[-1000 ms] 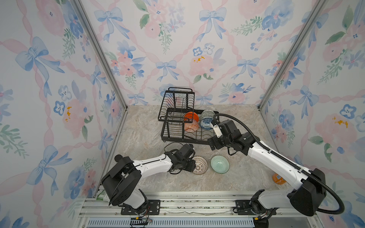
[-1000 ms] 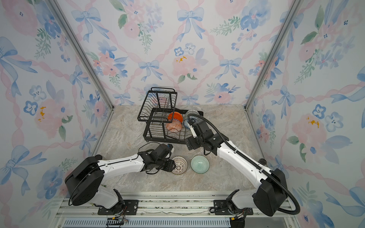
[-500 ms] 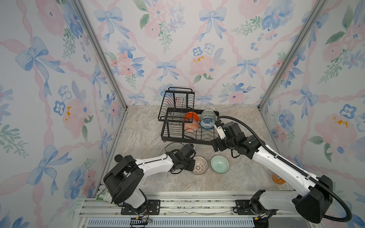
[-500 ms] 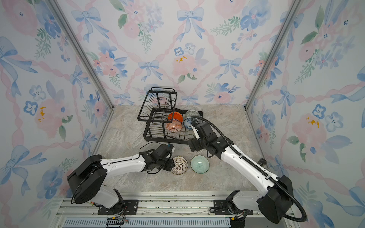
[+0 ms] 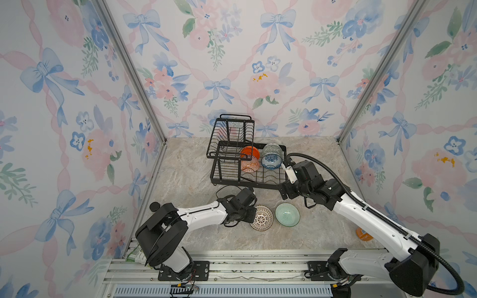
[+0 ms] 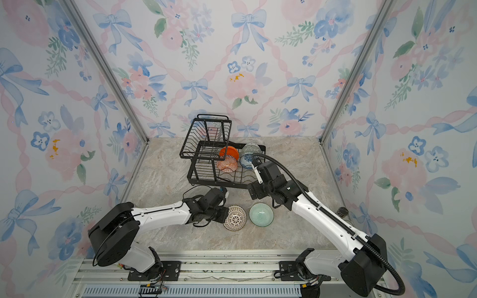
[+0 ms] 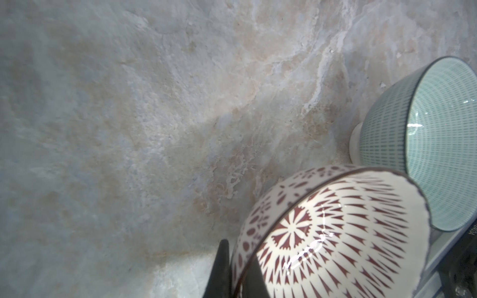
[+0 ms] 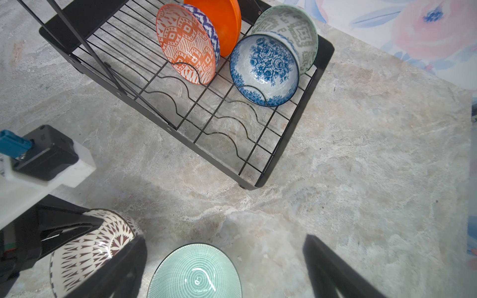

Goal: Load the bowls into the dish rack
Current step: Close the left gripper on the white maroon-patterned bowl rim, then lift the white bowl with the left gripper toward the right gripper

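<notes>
Left gripper [image 7: 236,277] pinching the lattice bowl [image 7: 335,232] at its rim: one finger outside the wall, one inside, pressed together on the wall. In both top views the grip sits on the bowl's left edge [image 5: 262,218], with the arm reaching in low from the left. Cannot tell whether the bowl's foot is on the table [image 5: 193,175] or just off it.

Mint bowl [image 5: 287,214] stands upright on the table just beside the lattice bowl, on its right. The rims are close; cannot tell if they touch.

Right gripper [image 8: 224,240] spread wide, holding nothing. It hangs near the rack's [image 5: 258,182] front right corner, above and just behind the mint bowl [image 8: 196,273]. The right wrist view shows that bowl between the two fingers but below them, apart from both.

Rack sits behind both loose bowls, apart from them. Its lower tray holds four bowls on edge in the slots at the far end:
- orange bowl [image 8: 222,23], with the orange-white bowl [image 8: 185,43] in front of it
- grey-green bowl [image 8: 294,31], with the blue floral bowl [image 8: 265,67] in front of it
</notes>
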Robot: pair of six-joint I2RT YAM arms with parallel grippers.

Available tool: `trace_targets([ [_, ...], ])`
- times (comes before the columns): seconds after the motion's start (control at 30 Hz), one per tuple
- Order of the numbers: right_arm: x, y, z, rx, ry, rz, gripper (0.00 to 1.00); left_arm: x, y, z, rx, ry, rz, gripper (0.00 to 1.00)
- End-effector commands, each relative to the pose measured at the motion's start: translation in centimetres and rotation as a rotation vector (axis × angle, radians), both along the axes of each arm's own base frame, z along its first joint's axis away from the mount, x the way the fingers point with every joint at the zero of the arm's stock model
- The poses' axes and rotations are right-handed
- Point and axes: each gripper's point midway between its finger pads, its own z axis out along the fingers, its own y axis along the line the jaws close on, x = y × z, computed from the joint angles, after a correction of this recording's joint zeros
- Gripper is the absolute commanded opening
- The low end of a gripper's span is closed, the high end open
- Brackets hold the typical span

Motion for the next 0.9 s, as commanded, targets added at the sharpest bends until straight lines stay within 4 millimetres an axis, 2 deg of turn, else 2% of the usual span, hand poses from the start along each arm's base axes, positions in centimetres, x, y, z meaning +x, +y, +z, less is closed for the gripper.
trace_targets([
  [0.0, -0.7, -0.5, 0.0, -0.017, 0.001, 0.002, 0.97, 0.2, -0.1, 2.3, -0.048, -0.054, 0.009, 0.00],
  [0.13, -0.8, -0.5, 0.5, -0.005, -0.006, 0.000, 0.97, 0.5, 0.0, 4.8, -0.092, -0.109, 0.015, 0.00],
  [0.33, -1.3, 0.0, 2.4, 0.077, -0.028, 0.012, 0.97, 1.6, 0.9, 10.3, -0.121, -0.242, 0.041, 0.00],
  [0.5, -1.9, 1.1, 6.0, 0.238, -0.052, 0.047, 0.97, 2.6, 0.9, 15.9, -0.161, -0.355, 0.057, 0.00],
  [0.6, -2.5, 1.7, 8.4, 0.356, -0.065, 0.078, 0.97, 3.2, 1.0, 18.5, -0.174, -0.420, 0.067, 0.00],
  [0.7, -3.1, 2.1, 10.3, 0.438, -0.076, 0.103, 0.97, 3.7, 0.8, 20.5, -0.183, -0.468, 0.066, 0.00],
  [0.87, -3.8, 3.2, 12.2, 0.523, -0.060, 0.145, 0.97, 4.4, 0.7, 23.1, -0.169, -0.538, 0.075, 0.00],
])
